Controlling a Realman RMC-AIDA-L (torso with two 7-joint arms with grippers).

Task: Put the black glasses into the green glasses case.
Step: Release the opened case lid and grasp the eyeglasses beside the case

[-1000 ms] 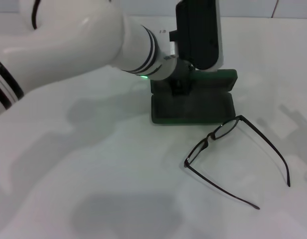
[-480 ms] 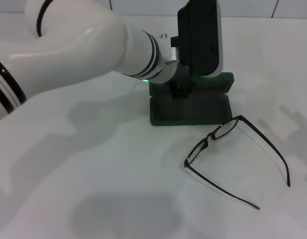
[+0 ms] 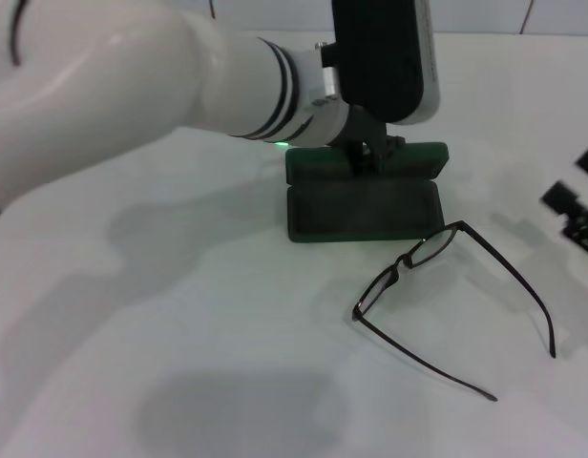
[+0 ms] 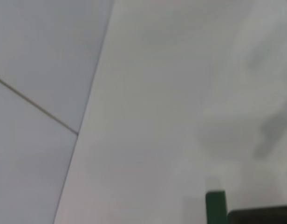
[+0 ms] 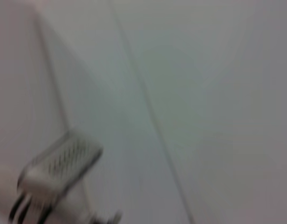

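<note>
Black glasses (image 3: 447, 296) lie unfolded on the white table (image 3: 179, 363), front bar just touching the near right corner of the open green glasses case (image 3: 364, 210). Long axis diagonal, 2 thin straight temples pointing toward the robot. Left gripper (image 3: 370, 153) sits at the case's open lid, cannot tell its finger state. Right gripper (image 3: 576, 205) at the right edge looks nearer the glasses; cannot tell its fingers either. Thin wire frame, matte hard shell.

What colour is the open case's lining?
Dark green, like the case shell; clearest in the head view.
</note>
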